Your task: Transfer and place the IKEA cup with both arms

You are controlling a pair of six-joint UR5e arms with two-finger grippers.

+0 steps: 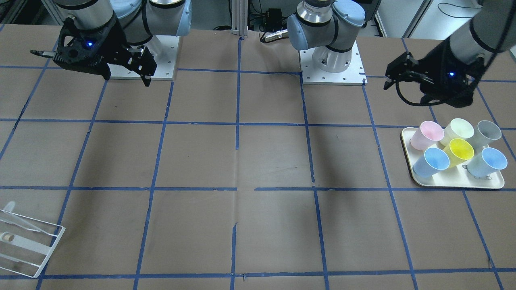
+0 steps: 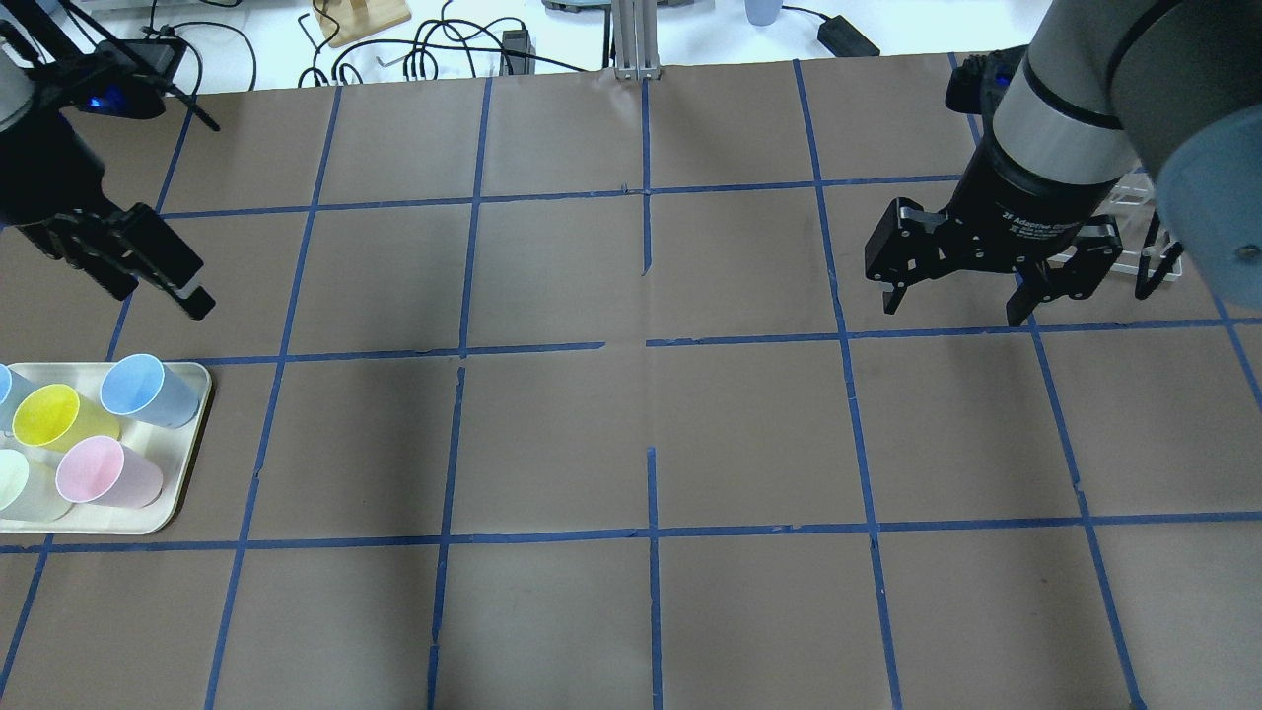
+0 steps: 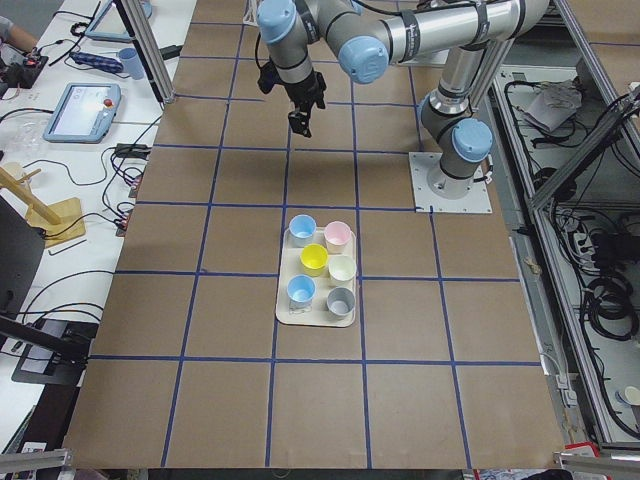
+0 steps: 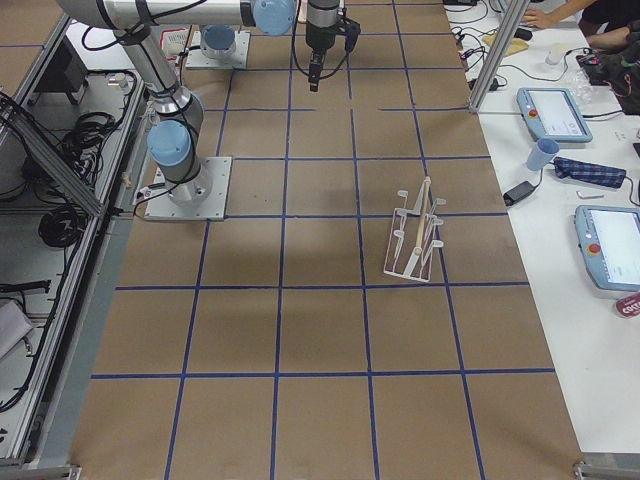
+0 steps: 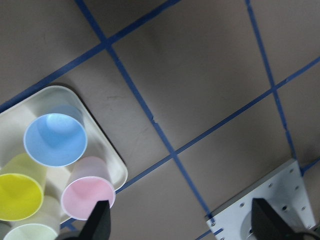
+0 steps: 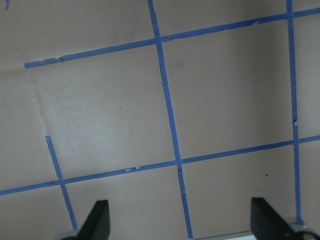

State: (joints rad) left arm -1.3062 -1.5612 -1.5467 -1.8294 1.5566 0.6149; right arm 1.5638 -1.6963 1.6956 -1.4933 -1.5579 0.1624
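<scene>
The lime-yellow IKEA cup (image 1: pixel 461 150) stands upright in the middle of a cream tray (image 1: pixel 455 185), among other cups. It also shows in the overhead view (image 2: pixel 47 416), the exterior left view (image 3: pixel 314 259) and the left wrist view (image 5: pixel 17 196). My left gripper (image 2: pixel 182 286) hangs open and empty in the air, off the tray's edge and apart from the cups; its fingertips (image 5: pixel 100 220) are spread wide. My right gripper (image 2: pixel 952 308) is open and empty, high over the table's other side, with fingertips (image 6: pixel 100 220) wide apart over bare paper.
Two blue cups (image 1: pixel 433 160), a pink cup (image 1: pixel 429 133), a pale cream-yellow cup (image 1: pixel 459 129) and a grey cup (image 1: pixel 487 132) share the tray. A white wire rack (image 1: pixel 28 241) lies near the right arm's end of the table (image 2: pixel 1149 256). Brown paper with blue tape lines covers the table.
</scene>
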